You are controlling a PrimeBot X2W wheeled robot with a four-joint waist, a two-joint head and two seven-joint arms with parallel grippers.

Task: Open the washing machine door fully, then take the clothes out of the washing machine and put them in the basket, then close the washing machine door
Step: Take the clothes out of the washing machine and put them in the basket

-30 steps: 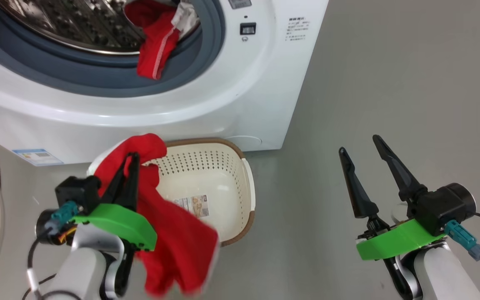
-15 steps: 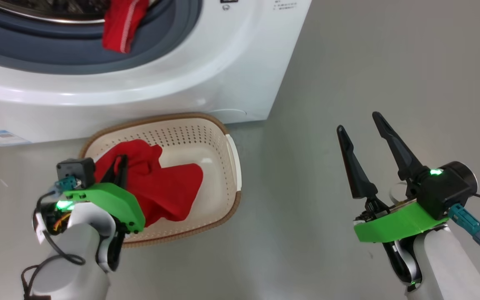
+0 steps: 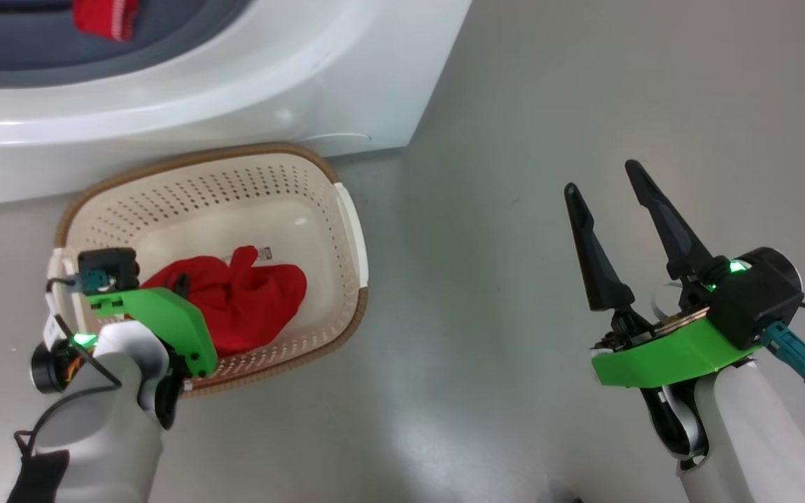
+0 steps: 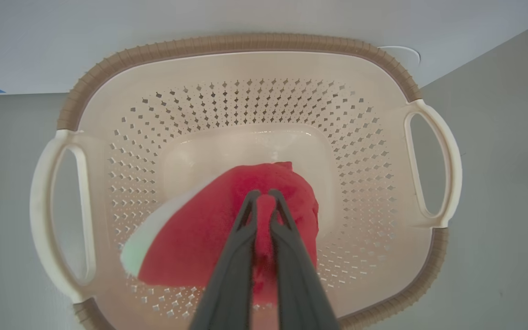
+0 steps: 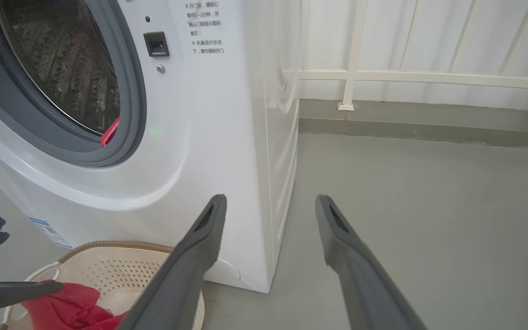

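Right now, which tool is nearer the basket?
Left. The left tool is down inside the basket, shut on the red garment; the right tool hangs open over the floor, off to the basket's right.

The basket point(image 4: 255, 105) is coloured cream, dotted with small holes and edged in ribbed brown. The clothes point(image 4: 209, 233) are seen in bright red with a white edge. The washing machine point(image 5: 227, 114) is finished white, its gasket point(image 5: 133, 91) grey.

One washing machine point(image 3: 270, 84); one basket point(image 3: 200, 155); two red clothes pieces point(image 3: 249, 307); left claw point(image 4: 264, 197), right claw point(image 3: 601, 177): two.
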